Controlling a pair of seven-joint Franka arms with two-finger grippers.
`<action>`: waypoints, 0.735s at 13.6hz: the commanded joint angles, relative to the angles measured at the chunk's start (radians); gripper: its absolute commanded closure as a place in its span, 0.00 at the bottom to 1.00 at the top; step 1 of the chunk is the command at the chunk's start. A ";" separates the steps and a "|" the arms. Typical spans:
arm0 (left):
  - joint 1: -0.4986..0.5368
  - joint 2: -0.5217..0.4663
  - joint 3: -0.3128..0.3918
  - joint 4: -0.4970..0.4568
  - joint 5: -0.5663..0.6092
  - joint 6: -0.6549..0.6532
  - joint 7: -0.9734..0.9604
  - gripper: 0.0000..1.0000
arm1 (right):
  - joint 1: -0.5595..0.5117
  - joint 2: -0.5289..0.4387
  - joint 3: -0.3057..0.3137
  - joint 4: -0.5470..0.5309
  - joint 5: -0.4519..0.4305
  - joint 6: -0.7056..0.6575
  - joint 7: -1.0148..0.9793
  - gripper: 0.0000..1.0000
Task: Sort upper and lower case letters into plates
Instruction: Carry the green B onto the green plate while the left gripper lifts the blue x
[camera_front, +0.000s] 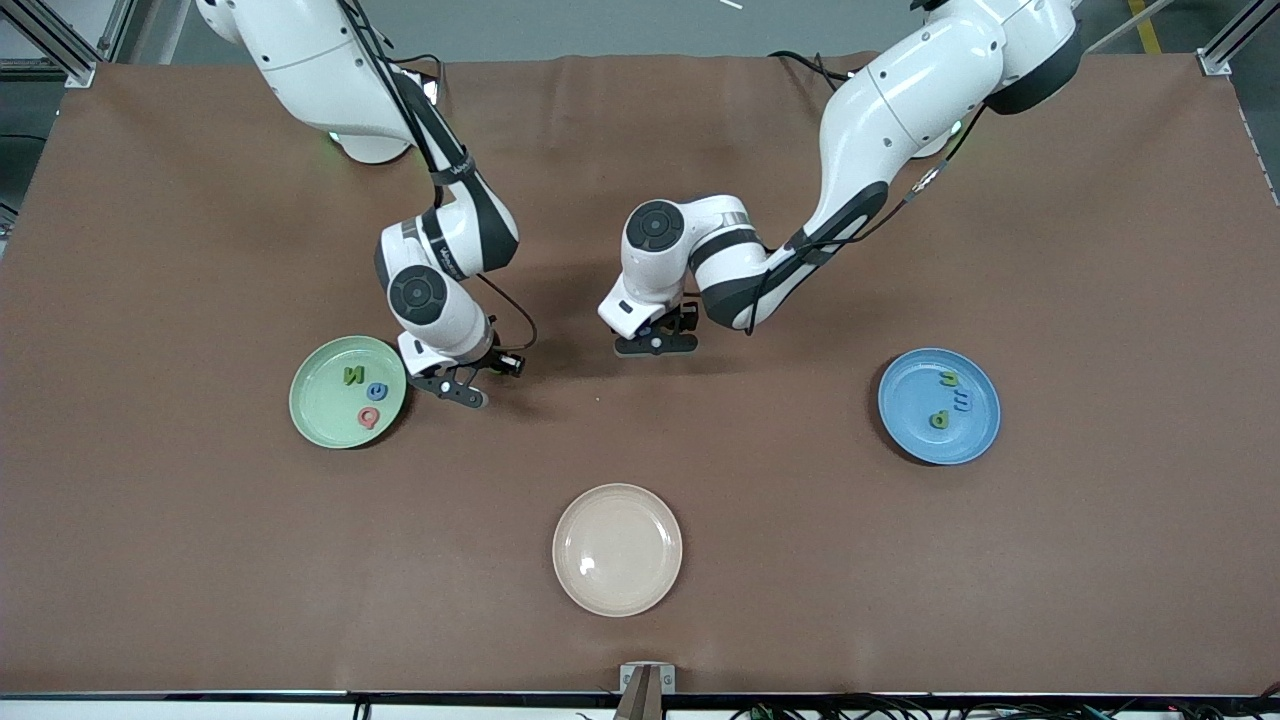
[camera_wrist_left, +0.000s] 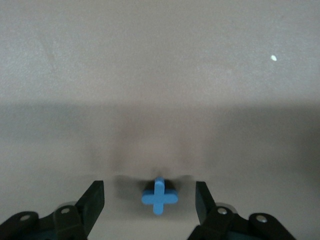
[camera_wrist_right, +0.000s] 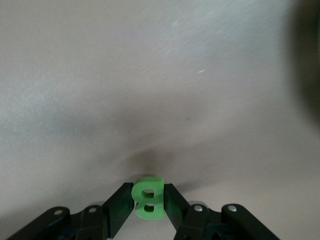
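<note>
My right gripper (camera_wrist_right: 148, 202) is shut on a green letter B (camera_wrist_right: 148, 198), with a finger pressed to each side of it. It hangs low over the table beside the pale green plate (camera_front: 318, 412), where it shows as the left-hand gripper in the front view. That plate holds a green N (camera_front: 353, 376), a blue e (camera_front: 376, 391) and a red letter (camera_front: 368, 417). My left gripper (camera_wrist_left: 149, 202) stands open around a blue cross-shaped letter (camera_wrist_left: 159, 196) lying on the cloth, both fingers clear of it. In the front view it is the right-hand gripper, over mid-table. The blue plate (camera_front: 985, 425) holds three letters.
A cream-beige plate (camera_front: 617, 550) sits nearer the front camera, midway between the two coloured plates, with nothing in it. Brown cloth (camera_front: 800, 560) covers the whole table. The two arms' grippers hang over the table's middle, close to each other.
</note>
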 joint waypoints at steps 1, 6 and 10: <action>-0.048 0.023 0.037 0.043 -0.013 0.001 0.017 0.29 | -0.085 -0.098 0.005 0.021 0.017 -0.148 -0.101 1.00; -0.048 0.012 0.033 0.043 -0.025 0.001 0.014 0.37 | -0.327 -0.137 0.001 0.023 -0.004 -0.206 -0.519 1.00; -0.048 0.012 0.031 0.041 -0.026 -0.002 0.014 0.39 | -0.462 -0.125 0.002 0.021 -0.131 -0.186 -0.648 1.00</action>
